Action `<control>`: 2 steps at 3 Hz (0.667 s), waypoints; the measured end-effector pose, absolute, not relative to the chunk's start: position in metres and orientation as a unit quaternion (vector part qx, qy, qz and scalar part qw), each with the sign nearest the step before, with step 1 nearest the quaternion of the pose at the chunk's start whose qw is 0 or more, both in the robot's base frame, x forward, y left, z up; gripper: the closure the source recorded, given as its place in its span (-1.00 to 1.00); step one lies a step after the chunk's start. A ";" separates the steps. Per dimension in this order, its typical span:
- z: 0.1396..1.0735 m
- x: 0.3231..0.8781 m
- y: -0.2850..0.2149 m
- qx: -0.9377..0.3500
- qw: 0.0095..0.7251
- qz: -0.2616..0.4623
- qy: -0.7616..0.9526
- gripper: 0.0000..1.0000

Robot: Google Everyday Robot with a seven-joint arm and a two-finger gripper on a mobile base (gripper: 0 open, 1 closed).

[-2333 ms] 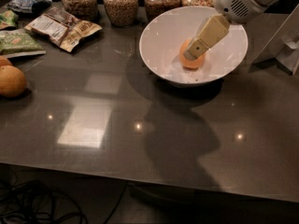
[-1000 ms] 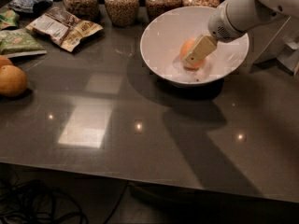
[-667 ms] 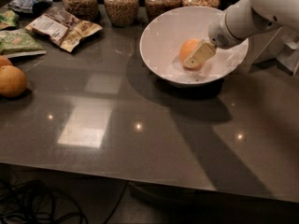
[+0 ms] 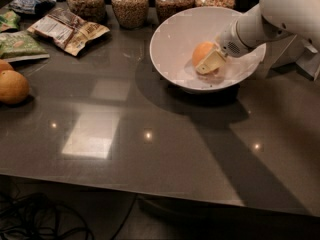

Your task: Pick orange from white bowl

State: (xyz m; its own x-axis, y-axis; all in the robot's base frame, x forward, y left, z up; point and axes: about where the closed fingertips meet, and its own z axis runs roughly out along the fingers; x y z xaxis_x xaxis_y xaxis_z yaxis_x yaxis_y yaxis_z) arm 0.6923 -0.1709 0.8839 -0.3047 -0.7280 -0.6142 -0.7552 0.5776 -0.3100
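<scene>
The orange (image 4: pixel 201 51) lies inside the white bowl (image 4: pixel 172 44), at about the bowl's middle. My gripper (image 4: pixel 207 62) reaches into the bowl from the right on a white arm and sits right against the orange's near right side, its tan tip low by the bowl's floor. The side of the orange behind the gripper is hidden. The bowl stands at the back of the dark table, right of centre.
Several glass jars of grains (image 4: pixel 129 4) stand in a row behind the bowl. Snack packets (image 4: pixel 67 29) lie at the back left. Two larger brownish-orange fruits (image 4: pixel 12 86) sit at the left edge. The table's front edge (image 4: pixel 150 186) runs below; cables lie on the floor.
The arm has swung lower and more to the right side of the bowl, and the gripper now comes at the orange from the right. The orange has stayed in the same place in the bowl.
</scene>
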 end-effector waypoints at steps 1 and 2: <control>0.874 0.699 -0.163 -0.465 0.363 0.030 0.807 -0.44; 0.865 0.704 -0.156 -0.471 0.355 0.041 0.806 -0.38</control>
State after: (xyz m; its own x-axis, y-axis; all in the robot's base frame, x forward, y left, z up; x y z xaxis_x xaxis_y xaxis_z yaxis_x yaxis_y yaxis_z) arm 0.7040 -0.1561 0.8649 -0.3033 -0.7310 -0.6113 -0.7890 0.5524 -0.2691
